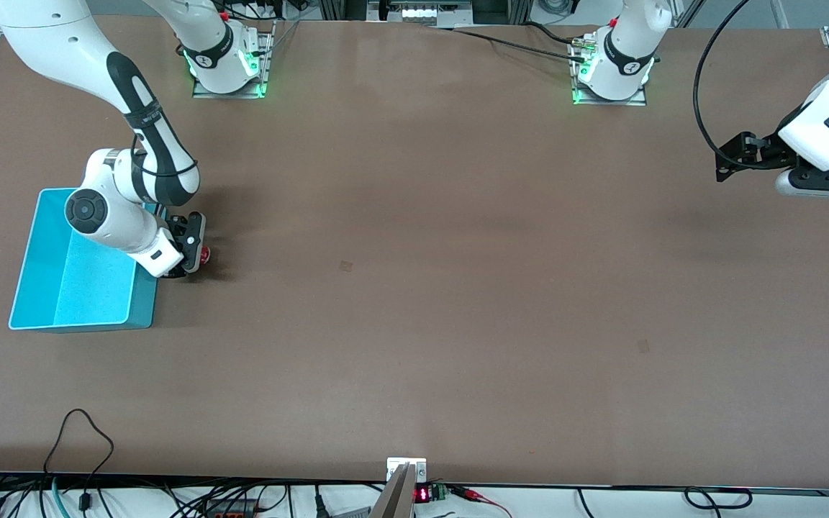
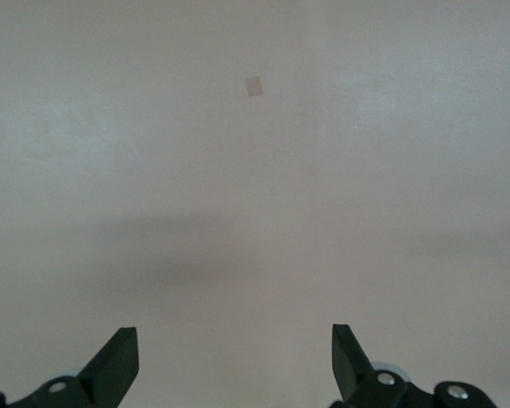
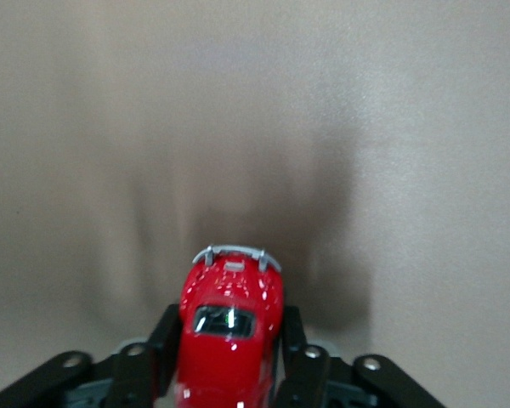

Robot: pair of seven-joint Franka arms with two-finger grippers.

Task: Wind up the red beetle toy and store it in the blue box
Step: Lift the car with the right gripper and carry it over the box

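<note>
Blue box (image 1: 40, 284) beside right tool (image 1: 197, 253) closing on red beetle toy (image 3: 229, 331).

The front view looks down from high across the table (image 1: 414, 288), facing both bases; each wrist view looks closely past its own fingers at the tabletop, shared by all.

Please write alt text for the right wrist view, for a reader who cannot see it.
The right gripper is closing on the red beetle toy, its black fingers on both sides of the glossy body. The toy's silvery bumper points away from the camera, over the bare brown table.
</note>
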